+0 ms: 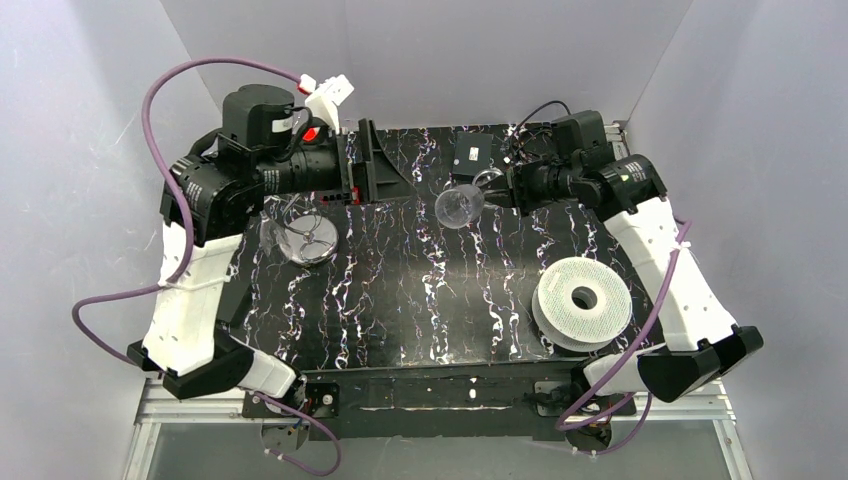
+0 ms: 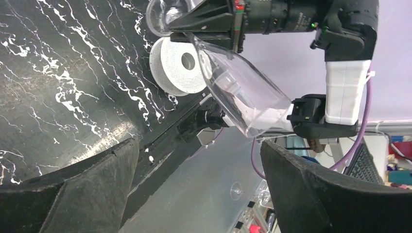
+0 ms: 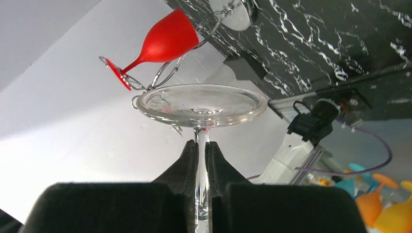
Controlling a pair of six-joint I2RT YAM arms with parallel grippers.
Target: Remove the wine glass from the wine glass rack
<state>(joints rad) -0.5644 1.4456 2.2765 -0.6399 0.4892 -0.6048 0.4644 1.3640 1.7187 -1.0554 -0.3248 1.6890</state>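
A clear wine glass (image 1: 459,206) is held by its stem in my right gripper (image 1: 497,186), over the back middle of the black marbled table and apart from the rack. In the right wrist view the fingers (image 3: 190,158) are shut on the stem, with the glass's round foot (image 3: 201,104) just beyond them. The wine glass rack (image 1: 305,236), thin silver wire on a round shiny base, stands at the left. In the right wrist view the rack (image 3: 171,73) still carries a red wine glass (image 3: 165,41). My left gripper (image 1: 383,170) is open and empty, above the table behind the rack.
A white ridged spool (image 1: 582,300) lies at the front right of the table. A small black box (image 1: 470,152) sits at the back edge. Grey walls close in the back and both sides. The clear wine glass (image 2: 243,92) shows in the left wrist view.
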